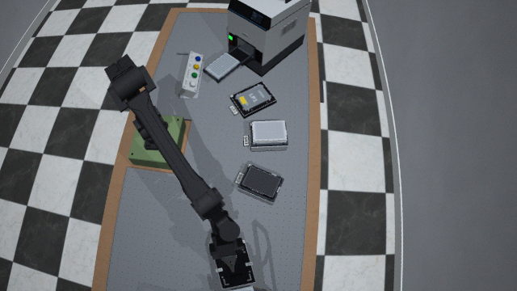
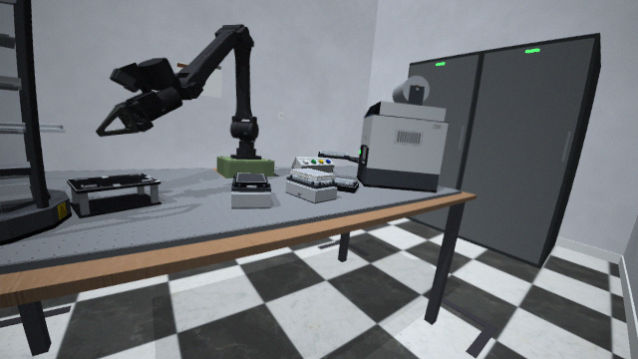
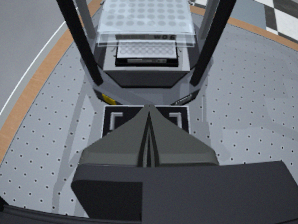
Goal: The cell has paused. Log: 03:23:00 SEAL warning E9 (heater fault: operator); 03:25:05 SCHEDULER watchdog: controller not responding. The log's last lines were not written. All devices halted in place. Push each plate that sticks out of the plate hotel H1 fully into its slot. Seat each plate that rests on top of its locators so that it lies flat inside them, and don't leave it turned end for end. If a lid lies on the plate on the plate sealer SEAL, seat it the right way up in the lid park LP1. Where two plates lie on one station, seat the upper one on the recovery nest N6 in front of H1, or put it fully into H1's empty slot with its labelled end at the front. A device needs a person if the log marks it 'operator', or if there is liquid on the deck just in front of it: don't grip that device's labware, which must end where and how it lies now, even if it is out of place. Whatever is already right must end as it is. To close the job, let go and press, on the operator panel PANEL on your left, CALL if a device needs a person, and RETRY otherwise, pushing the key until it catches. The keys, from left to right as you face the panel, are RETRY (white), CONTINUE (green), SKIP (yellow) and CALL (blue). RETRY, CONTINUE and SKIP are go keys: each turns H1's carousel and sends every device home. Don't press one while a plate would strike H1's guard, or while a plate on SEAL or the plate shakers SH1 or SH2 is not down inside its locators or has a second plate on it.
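My gripper (image 3: pixel 149 111) is shut and holds nothing. It hangs in the air above the recovery nest N6 (image 2: pixel 112 183) and points at the plate hotel H1 (image 2: pixel 25 125). It also shows in the side view (image 2: pixel 102 131) and in the top view (image 1: pixel 232 267). In the wrist view a clear plate (image 3: pixel 147 3) sticks out of H1 between its black posts. A second plate (image 3: pixel 147 51) lies in the slot below it. The empty black frame of N6 (image 3: pixel 115 119) lies under the fingertips.
The plate sealer SEAL (image 1: pixel 267 31) has a clear plate (image 1: pixel 221 65) on its tray. PANEL (image 1: pixel 191 73), the lid park LP1 (image 1: pixel 253 99), a shaker with a clear plate (image 1: pixel 268 134) and an empty shaker with a dark top stand along the table.
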You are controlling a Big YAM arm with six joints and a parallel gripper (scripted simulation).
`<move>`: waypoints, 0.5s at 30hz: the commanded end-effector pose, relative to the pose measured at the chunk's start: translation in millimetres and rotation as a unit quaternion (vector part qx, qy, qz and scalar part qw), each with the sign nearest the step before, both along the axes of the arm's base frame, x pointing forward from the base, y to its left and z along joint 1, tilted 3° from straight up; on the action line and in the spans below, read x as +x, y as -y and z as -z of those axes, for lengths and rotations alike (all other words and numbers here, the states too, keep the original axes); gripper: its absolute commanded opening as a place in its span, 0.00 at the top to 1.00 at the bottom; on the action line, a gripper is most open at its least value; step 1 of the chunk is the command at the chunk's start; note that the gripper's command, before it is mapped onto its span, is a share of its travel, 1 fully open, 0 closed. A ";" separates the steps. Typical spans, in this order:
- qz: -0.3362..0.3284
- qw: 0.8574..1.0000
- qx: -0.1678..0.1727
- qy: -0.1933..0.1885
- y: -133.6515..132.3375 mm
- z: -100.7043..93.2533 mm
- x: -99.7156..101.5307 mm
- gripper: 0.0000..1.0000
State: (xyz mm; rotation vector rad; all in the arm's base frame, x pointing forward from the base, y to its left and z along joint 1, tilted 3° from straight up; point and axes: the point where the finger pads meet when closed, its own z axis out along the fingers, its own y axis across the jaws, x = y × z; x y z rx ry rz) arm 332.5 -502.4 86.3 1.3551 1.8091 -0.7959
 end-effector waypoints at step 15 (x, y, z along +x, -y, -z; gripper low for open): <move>-0.003 0.998 -0.046 0.034 25.5 -46.7 20.1 1.00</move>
